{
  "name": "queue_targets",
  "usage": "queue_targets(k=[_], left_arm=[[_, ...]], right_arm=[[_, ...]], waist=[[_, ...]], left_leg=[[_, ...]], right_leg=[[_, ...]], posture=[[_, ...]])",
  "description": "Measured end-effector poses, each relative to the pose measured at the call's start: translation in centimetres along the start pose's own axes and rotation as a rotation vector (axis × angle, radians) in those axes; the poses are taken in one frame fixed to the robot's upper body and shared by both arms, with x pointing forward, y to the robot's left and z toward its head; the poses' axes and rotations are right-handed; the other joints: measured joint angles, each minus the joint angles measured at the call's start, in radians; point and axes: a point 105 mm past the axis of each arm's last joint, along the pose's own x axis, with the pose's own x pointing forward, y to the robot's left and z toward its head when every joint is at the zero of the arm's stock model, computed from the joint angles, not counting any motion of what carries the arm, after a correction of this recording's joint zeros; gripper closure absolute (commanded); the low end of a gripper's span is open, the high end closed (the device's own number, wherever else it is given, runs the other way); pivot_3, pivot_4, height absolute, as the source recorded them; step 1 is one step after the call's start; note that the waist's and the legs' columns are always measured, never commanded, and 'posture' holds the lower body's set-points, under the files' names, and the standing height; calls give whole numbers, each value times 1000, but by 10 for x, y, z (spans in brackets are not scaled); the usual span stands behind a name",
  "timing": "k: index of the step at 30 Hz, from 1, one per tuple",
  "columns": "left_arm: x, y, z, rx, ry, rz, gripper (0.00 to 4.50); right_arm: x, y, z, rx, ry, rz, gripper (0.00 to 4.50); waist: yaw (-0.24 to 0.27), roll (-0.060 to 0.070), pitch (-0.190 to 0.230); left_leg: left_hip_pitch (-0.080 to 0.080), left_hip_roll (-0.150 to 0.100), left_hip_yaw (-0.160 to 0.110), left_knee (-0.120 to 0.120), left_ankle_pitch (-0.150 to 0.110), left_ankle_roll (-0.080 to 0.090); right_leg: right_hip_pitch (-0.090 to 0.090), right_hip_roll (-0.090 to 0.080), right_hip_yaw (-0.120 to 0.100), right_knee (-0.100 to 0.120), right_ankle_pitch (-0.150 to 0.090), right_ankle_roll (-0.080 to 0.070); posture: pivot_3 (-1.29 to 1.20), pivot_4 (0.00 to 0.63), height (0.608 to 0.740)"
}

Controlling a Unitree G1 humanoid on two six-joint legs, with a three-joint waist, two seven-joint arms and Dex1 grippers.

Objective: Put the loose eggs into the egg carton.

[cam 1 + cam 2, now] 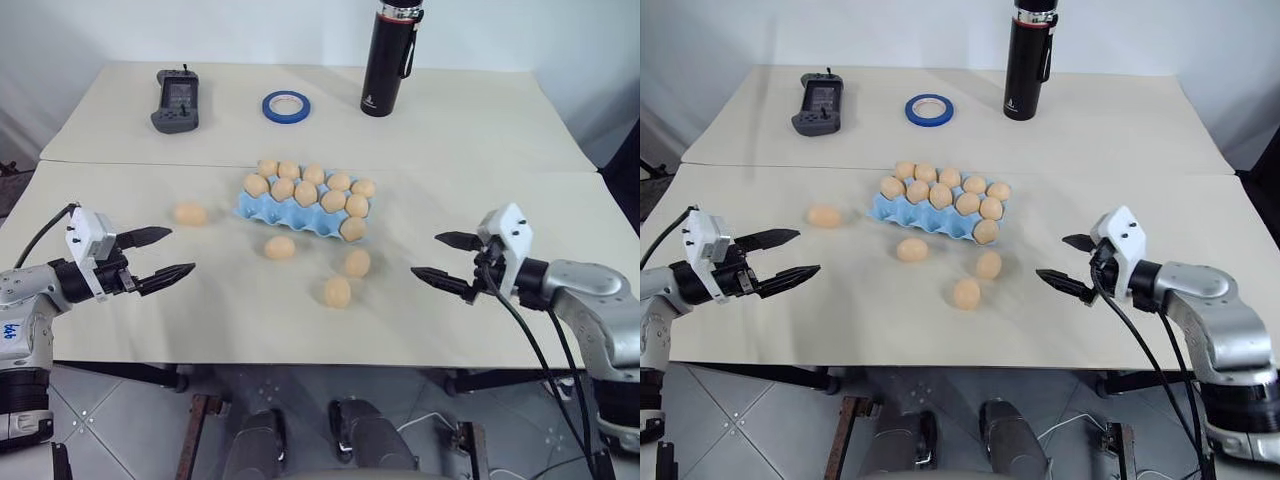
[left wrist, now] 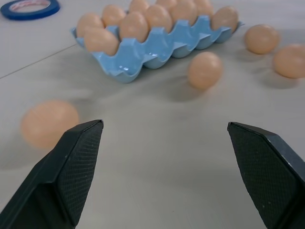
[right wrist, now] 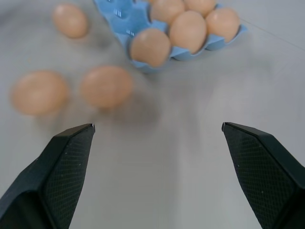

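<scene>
On the table [image 1: 120,320], four loose eggs [image 1: 337,292] beside the egg carton [image 1: 262,209].

Four tan loose eggs [image 1: 337,291] on the table, near the partly filled light-blue egg carton [image 1: 290,215]

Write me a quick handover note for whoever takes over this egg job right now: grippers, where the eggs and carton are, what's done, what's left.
Left gripper: open, empty, hovering over the table's left side.
Right gripper: open, empty, hovering on the right.
Egg carton: light blue, mid-table, with eleven eggs seated in it; its near-left cups are free.
Loose eggs, all four on the table: one left of the carton, nearest the left gripper; one just in front of the carton; two further front, toward the right gripper.
Done: no loose egg picked up yet.
Left: all four go into the carton.
</scene>
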Motion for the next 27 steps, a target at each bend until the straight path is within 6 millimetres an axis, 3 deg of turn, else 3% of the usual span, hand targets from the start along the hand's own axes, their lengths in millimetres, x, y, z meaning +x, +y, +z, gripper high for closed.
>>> queue_targets(k=[4,8,12,20,27], left_arm=[[3,-5,5,-11,-102,-60,50],[-1,-15,5,-3,-141,-172,50],[-7,-23,-3,-10,-134,-247,50],[-16,-29,-7,-17,-148,-246,50],[-22,-34,-2,2,-168,-199,50]], right_arm=[[-8,17,-1,29,12,-8,0],[-2,32,3,12,9,7,0],[22,40,4,15,-13,34,0],[76,26,13,46,-63,10,0],[102,30,9,69,-54,39,0]], waist=[[-5,0,0],[-10,-1,-1],[-8,-1,-1],[-5,-1,-1],[-6,-1,-1]], left_leg=[[3,0,0,1,0,0],[4,0,0,0,0,0],[4,0,0,1,1,1],[2,0,-2,-2,0,1],[1,0,-5,-2,0,1]], right_leg=[[4,0,0,0,0,0],[4,0,0,0,0,0],[4,0,0,-1,0,0],[3,-1,-2,-5,0,0],[4,-1,-5,-7,0,0]], posture=[[0,150,740],[0,150,740],[0,150,740],[0,150,740],[0,150,740]])
